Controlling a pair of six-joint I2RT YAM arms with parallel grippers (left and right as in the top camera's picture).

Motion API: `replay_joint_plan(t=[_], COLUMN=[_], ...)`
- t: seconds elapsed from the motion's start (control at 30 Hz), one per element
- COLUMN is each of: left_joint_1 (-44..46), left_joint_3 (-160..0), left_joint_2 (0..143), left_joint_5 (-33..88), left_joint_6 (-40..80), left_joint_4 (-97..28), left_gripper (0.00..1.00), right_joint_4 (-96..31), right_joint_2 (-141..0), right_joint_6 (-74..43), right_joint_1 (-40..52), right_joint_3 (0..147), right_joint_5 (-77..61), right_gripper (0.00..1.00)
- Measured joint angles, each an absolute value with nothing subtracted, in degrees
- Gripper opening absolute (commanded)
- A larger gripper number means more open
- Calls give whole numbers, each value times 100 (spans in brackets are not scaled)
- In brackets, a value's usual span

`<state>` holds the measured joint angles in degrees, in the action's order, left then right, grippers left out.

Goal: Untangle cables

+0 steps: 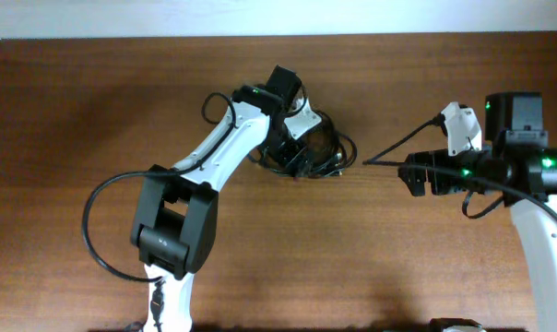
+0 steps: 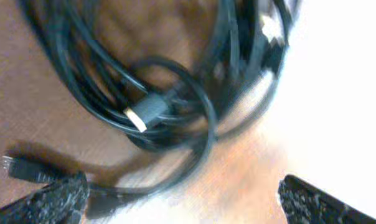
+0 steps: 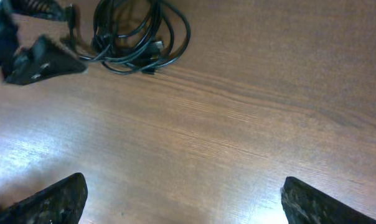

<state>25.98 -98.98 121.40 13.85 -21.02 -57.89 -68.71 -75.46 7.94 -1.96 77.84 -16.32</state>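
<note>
Left end effector, right end effector (both wide, empty), one cables tangle

The brown wood-grain desk carried 1 tangled heap of thin black cables near its middle, small plugs showing among the loops.

the cables are black, and one plug among them is dark grey with a pale gold tip. the table is reddish-brown wood streaked with fine darker grain. the left arm is white with black joints, the right arm black over white, both dotted with green lights.
</note>
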Motion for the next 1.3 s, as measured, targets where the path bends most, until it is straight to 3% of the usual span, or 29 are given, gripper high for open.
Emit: replay_joint_plan(t=[0.13, 0.23, 0.37, 0.63, 0.67, 0.7, 1.0, 1.17, 1.3], left_joint_1=[2591, 2591, 2591, 2298, 2255, 2213, 2196, 2204, 2206], left_joint_3=[-10044, -10044, -10042, -10003, -10005, -10005, -10047, -12175, -13273], left_joint_2=[12140, 12140, 12140, 12940, 12954, 12956, 13126, 13006, 11485], left_joint_5=[1461, 1466, 1457, 1278, 1286, 1297, 1863, 1914, 1920], left_joint_6=[-4128, -5354, -5758, -5937, -5961, -5964, -5863, -4794, -3544], left_joint_4=[-7334, -7039, -6073, -6156, -6163, -6147, -6149, -7371, -7378], left_gripper=[99, 99, 99, 99, 39, 0, 0, 0, 0], right_joint_4=[-6910, -6914, -7026, -6866, -6866, -6858, -6858, -6834, -6748], right_joint_2=[-7743, -7743, -7743, -7743, -7743, -7743, -7743, -7743, -7743], right_joint_6=[814, 864, 943, 1037, 1044, 1050, 1048, 1048, 1050], right_joint_1=[-196, -196, -196, -196, -196, -196, -196, -196, -196], right_joint_3=[7782, 7782, 7782, 7784, 7784, 7784, 7784, 7784, 7784], right_joint_5=[-1632, -1636, -1651, -1625, -1625, -1627, -1627, -1627, -1651], right_gripper=[99, 99, 99, 99, 99, 99, 99, 99, 99])
